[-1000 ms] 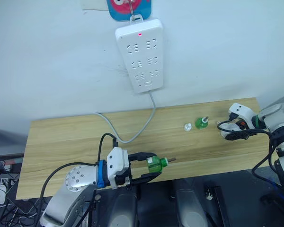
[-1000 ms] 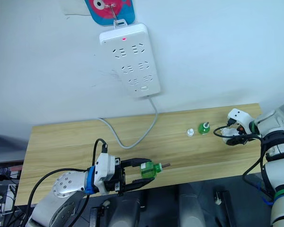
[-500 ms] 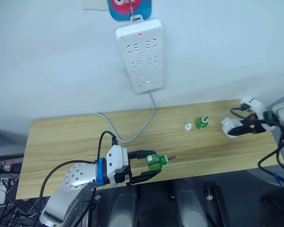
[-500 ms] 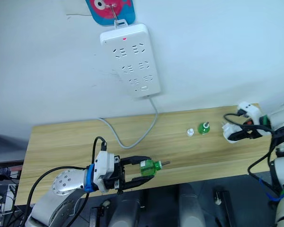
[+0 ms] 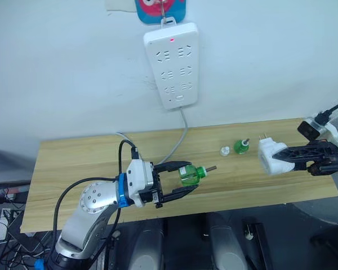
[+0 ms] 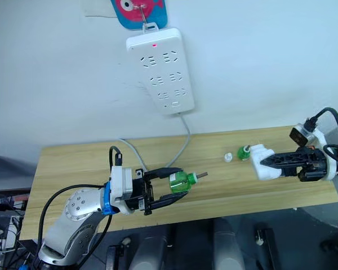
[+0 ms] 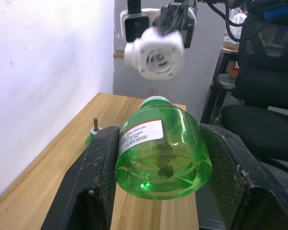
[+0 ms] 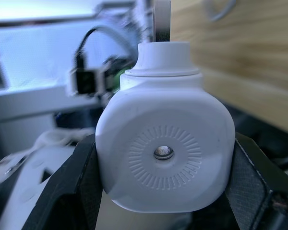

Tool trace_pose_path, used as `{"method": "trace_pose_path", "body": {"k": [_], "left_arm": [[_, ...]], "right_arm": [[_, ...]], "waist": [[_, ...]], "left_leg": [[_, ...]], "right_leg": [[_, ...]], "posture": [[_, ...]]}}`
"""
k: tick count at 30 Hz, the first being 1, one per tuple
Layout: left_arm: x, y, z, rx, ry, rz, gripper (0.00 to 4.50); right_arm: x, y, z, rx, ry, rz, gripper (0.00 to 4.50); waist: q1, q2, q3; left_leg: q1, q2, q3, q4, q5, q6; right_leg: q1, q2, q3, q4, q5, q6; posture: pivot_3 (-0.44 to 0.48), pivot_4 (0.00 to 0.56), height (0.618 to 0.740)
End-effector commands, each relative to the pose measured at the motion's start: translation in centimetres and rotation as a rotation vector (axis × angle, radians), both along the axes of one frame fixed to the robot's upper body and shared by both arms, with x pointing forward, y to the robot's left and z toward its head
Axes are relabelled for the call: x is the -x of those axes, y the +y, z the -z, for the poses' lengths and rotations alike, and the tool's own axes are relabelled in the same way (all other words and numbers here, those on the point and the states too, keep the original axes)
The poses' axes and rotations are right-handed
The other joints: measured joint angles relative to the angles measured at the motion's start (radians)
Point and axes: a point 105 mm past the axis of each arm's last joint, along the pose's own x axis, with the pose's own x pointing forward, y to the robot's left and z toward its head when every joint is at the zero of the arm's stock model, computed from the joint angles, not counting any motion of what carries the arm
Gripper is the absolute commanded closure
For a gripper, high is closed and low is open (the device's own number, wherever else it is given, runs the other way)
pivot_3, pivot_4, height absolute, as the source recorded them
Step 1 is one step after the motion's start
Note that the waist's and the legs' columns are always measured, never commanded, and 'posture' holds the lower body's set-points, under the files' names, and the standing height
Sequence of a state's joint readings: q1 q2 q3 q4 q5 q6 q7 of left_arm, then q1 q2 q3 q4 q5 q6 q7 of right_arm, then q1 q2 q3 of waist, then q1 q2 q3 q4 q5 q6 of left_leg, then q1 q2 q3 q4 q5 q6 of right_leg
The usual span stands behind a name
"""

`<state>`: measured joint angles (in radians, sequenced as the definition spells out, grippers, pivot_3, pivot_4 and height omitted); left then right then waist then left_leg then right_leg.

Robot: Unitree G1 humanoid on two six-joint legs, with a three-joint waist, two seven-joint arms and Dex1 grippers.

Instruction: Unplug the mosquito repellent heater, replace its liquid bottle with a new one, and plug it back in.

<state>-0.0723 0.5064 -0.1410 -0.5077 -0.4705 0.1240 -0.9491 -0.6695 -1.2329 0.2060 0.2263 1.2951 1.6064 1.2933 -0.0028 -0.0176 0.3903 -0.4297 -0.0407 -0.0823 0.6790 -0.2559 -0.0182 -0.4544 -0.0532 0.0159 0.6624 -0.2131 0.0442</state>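
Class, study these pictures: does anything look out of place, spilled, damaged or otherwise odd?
Nothing is spilled or broken. A small green bottle stands uncapped on the table, its white cap lying beside it. The left pincer holds a fuller green bottle sideways; the right pincer holds the heater, unplugged from the power strip.

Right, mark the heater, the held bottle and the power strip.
heater (image 5: 270, 159), left eye view, on its white body.
bottle (image 5: 188, 175), left eye view, on its green body.
power strip (image 5: 174, 64), left eye view, on its white face.
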Motion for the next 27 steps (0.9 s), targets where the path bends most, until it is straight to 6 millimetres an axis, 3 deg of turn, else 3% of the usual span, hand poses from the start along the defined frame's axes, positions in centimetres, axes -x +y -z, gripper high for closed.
{"method": "trace_pose_path", "body": {"k": [1,9,27], "left_arm": [[0.5,-0.4,-1.1,0.025,-0.043,0.031,2.28],[0.9,-1.2,-1.4,0.029,-0.041,0.091,2.28],[0.7,-2.1,-1.0,0.032,-0.041,0.13,2.28]], "right_arm": [[0.9,1.4,-0.9,-0.065,-0.029,-0.039,1.52],[0.5,3.1,-0.2,-0.084,-0.072,0.036,1.52],[0.8,5.5,-0.1,-0.094,-0.13,-0.046,1.52]], "waist": [[0.002,0.0,0.0],[0.003,0.0,0.0],[0.001,0.0,0.0]], "left_leg": [[-0.001,0.0,0.0,0.0,0.0,0.0],[-0.002,-0.001,0.0,0.001,0.0,0.0],[-0.002,0.0,0.0,0.001,0.0,0.0]], "right_leg": [[0.0,0.0,0.0,0.0,0.0,0.0],[0.0,0.0,0.0,0.0,0.002,0.002],[-0.001,0.0,0.0,0.0,0.002,0.002]], "posture": [[0.051,0.374,0.74],[0.047,0.378,0.74],[0.039,0.383,0.74]]}}
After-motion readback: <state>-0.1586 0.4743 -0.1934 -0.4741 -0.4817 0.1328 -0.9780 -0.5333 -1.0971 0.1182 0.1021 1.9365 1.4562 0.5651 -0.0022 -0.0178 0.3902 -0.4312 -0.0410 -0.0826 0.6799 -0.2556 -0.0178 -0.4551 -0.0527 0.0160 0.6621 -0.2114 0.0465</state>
